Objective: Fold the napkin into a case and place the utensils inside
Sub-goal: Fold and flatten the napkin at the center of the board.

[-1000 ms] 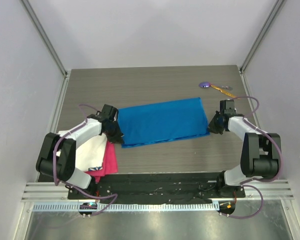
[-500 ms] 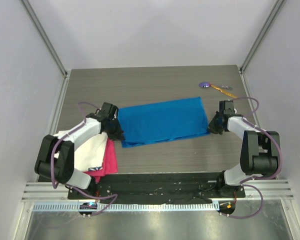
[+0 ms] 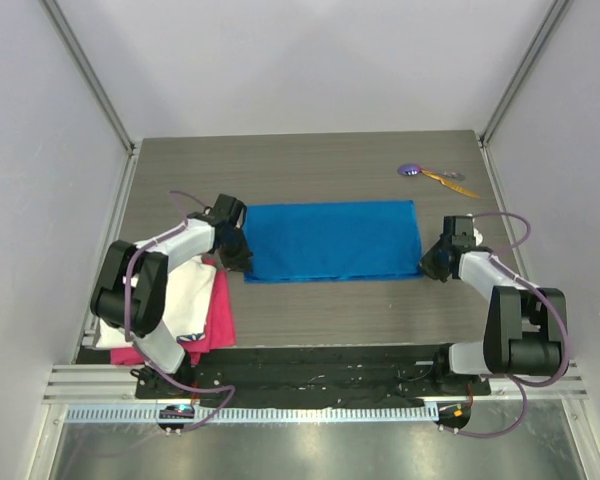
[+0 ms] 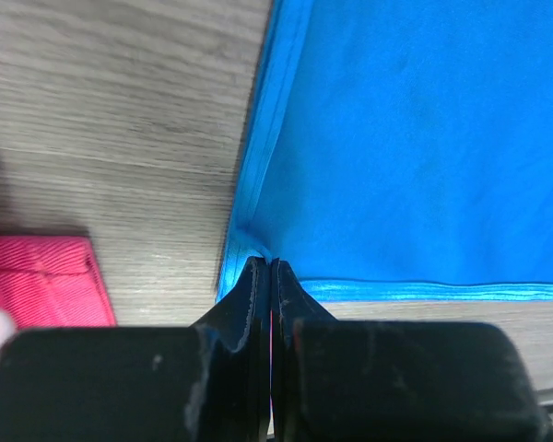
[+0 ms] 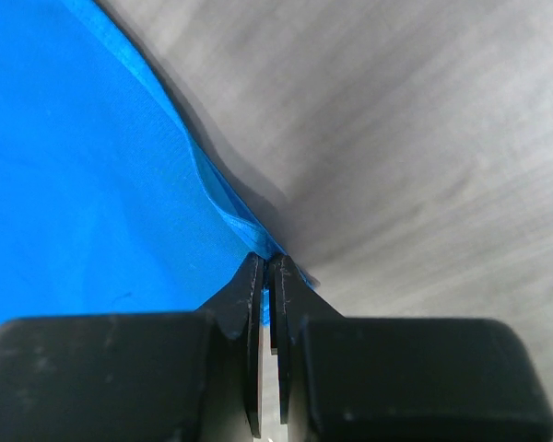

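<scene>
The blue napkin (image 3: 332,240) lies folded as a long flat rectangle across the middle of the table. My left gripper (image 3: 242,262) is shut on its near left corner; the left wrist view shows the corner (image 4: 258,249) pinched between the shut jaws (image 4: 269,267). My right gripper (image 3: 427,266) is shut on its near right corner (image 5: 258,241), with the jaws (image 5: 267,267) closed on the cloth. The utensils lie at the far right: one with a round purple head (image 3: 411,169) and an orange-yellow one (image 3: 448,181) with a silvery tip.
A white cloth (image 3: 185,295) and a pink cloth (image 3: 218,318) lie stacked at the near left, next to my left arm; the pink one shows in the left wrist view (image 4: 46,290). Grey walls enclose the table on three sides.
Both grippers have pulled the napkin's near edge: it was skewed, and now it lies straight, square to the table. The left gripper moved away, the right gripper moved nearer.
</scene>
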### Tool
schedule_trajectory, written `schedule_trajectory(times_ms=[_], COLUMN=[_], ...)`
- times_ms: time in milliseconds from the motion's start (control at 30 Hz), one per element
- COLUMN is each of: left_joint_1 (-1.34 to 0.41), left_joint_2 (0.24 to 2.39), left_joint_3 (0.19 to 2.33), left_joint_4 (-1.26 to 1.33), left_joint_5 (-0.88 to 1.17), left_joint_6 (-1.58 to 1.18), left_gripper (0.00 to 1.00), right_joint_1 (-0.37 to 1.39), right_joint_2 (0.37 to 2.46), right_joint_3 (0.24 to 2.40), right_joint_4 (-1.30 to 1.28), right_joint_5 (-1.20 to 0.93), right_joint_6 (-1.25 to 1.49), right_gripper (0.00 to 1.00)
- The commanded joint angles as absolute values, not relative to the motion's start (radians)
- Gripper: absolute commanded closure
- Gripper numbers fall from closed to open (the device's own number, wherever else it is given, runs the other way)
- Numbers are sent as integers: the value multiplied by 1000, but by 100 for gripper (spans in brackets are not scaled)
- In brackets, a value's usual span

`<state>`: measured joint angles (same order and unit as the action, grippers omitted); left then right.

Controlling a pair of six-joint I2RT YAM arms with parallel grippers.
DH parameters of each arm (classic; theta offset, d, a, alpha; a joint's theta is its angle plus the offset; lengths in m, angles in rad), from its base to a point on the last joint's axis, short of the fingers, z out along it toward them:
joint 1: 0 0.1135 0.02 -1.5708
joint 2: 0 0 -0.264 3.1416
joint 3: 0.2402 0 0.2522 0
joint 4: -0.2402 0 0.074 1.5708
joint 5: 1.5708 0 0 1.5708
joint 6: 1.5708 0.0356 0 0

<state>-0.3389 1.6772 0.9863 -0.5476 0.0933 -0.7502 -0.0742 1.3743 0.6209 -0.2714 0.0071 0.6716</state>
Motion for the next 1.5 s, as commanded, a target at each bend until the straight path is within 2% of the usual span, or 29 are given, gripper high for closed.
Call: schedule_trajectory(times_ms=[0, 333, 1000, 1333, 1400, 1433, 1467], left_joint_1=[-341, -341, -341, -341, -341, -341, -341], left_joint_2=[1599, 1519, 1641, 1580, 1575, 1572, 1554], left_joint_3=[1057, 1032, 951, 930, 939, 945, 953], left_joint_4=[-612, -646, -558, -575, -595, -606, -624], left_joint_5=[34, 25, 41, 51, 43, 25, 17], left_joint_6=[-709, -701, -719, -719, -712, -707, -704], left_gripper=[100, 100, 100, 100, 94, 88, 77], right_joint_1=[-78, -78, -78, -78, -78, -78, -78], right_joint_2=[1303, 1232, 1390, 1373, 1358, 1348, 1326], right_joint_3=[643, 692, 629, 632, 647, 655, 670], right_joint_4=[-380, -462, -334, -353, -368, -391, -408], right_joint_5=[44, 52, 51, 34, 25, 18, 18], right_joint_6=[664, 646, 638, 641, 631, 626, 621], right_gripper=[99, 99, 99, 90, 85, 79, 77])
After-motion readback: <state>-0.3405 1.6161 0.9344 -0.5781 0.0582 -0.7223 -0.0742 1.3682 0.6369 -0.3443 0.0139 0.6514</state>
